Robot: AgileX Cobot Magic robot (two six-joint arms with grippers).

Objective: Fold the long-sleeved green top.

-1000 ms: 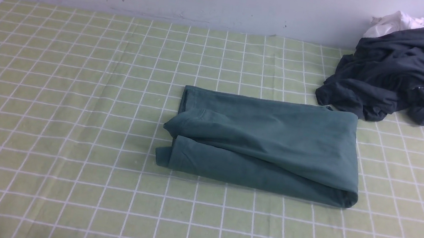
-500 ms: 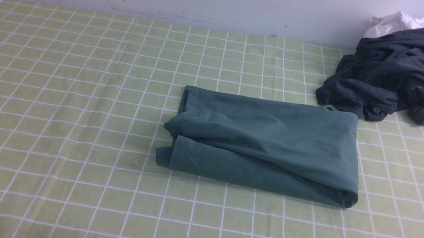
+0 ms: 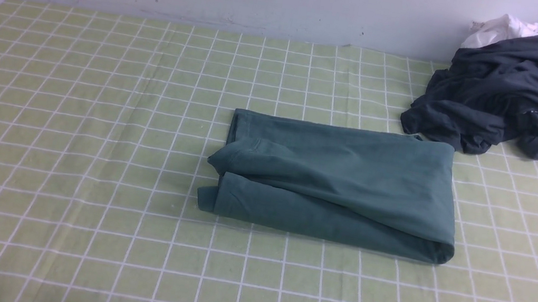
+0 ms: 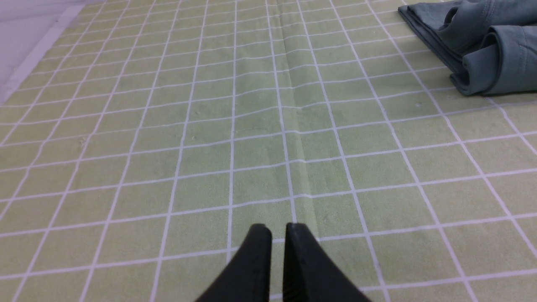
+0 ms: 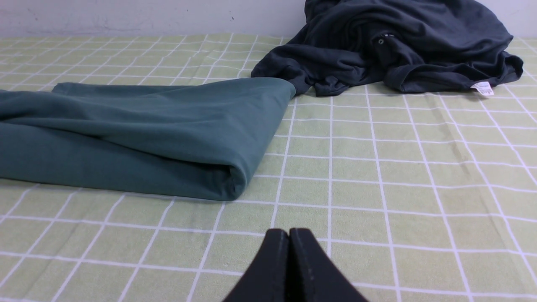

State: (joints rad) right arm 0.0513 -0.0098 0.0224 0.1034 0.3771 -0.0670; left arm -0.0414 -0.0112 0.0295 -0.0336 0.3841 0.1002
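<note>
The green long-sleeved top (image 3: 333,182) lies folded into a compact rectangle in the middle of the checked cloth, with a rolled edge at its left end. Neither gripper touches it. In the left wrist view the top (image 4: 491,50) sits far off at the upper right. My left gripper (image 4: 279,228) hovers over bare cloth, its jaws all but together with a thin slit between them and nothing held. In the right wrist view the top (image 5: 138,134) lies ahead to the left. My right gripper (image 5: 289,231) is shut and empty, short of its folded end.
A crumpled dark charcoal garment (image 3: 518,92) is heaped at the back right, its edge touching the top's far right corner. A small white garment (image 3: 501,27) lies behind it by the wall. The green checked tablecloth (image 3: 62,141) covers the table.
</note>
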